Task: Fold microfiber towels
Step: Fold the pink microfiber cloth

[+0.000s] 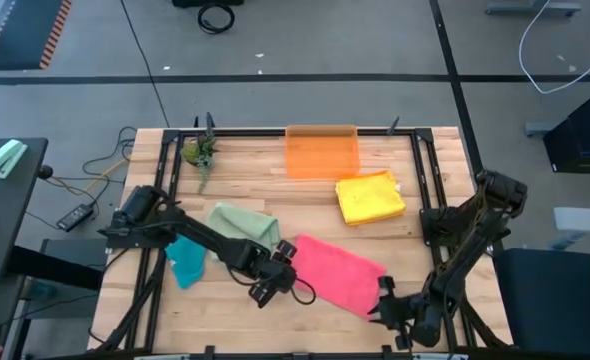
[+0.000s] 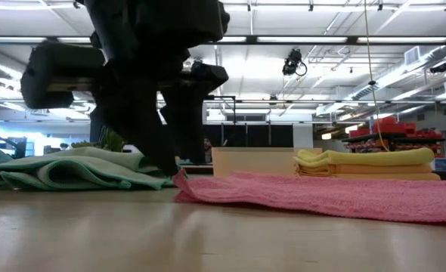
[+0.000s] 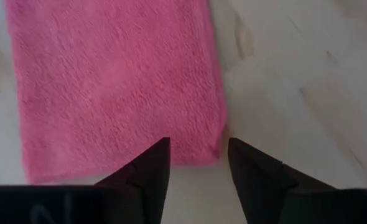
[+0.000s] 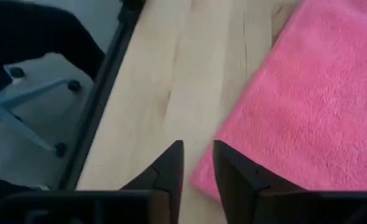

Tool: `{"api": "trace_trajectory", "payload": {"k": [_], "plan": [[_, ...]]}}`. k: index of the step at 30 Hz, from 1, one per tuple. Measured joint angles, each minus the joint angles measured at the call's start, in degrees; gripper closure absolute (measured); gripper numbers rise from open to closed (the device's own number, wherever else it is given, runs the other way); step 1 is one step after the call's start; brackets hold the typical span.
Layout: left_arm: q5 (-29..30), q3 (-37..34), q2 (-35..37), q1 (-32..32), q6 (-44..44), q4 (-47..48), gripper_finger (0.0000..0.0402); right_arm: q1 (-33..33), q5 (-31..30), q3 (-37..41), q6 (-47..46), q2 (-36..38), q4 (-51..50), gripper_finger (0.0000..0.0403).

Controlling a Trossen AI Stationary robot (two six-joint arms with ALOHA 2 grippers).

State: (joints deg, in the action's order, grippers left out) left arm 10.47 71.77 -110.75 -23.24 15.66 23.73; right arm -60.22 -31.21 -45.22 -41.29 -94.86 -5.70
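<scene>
Down at the near edge of the desk (image 1: 275,165), the pink towel (image 1: 335,272) lies flat as a long rectangle, so my guess is one fold of it is done and both arms have let go. Next up is probably a second fold, which means re-grabbing two corners on the near long side and carrying them over to the far side without dragging the whole cloth.

The left hand (image 3: 198,155) sits over one corner of the pink towel, fingers parted with a clear gap, nothing between them. The right hand (image 4: 198,160) is at the opposite end, right by that towel's edge near the desk rim, fingers only a little apart and also empty (the edge lies just beyond the tips, and I can't tell if it touches).

Other towels: a yellow towel (image 1: 370,198) folded next to the orange bin (image 1: 322,152), a sage green towel (image 1: 243,223) bunched up behind the left arm, and a teal towel (image 1: 186,262) beside it.
</scene>
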Motion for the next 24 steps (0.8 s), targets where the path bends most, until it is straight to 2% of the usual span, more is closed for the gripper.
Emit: {"api": "trace_trajectory", "payload": {"k": [8, 14, 24], "plan": [[-0.19, -0.07, -0.68, -0.04, 0.0, 0.22, 0.0276, -0.89, 0.2, -0.79, 3.79, -5.76, 1.23, 0.0232], [-0.19, -0.07, -0.68, 0.04, -0.02, -0.1, 0.0291, -0.49, 0.17, -1.43, 7.68, -7.95, 1.14, 0.0229], [-0.19, -0.07, -0.68, 0.04, -0.46, 0.09, 0.0294, -0.45, 0.16, -1.41, 10.6, -9.03, 0.3, 0.0229]]}}
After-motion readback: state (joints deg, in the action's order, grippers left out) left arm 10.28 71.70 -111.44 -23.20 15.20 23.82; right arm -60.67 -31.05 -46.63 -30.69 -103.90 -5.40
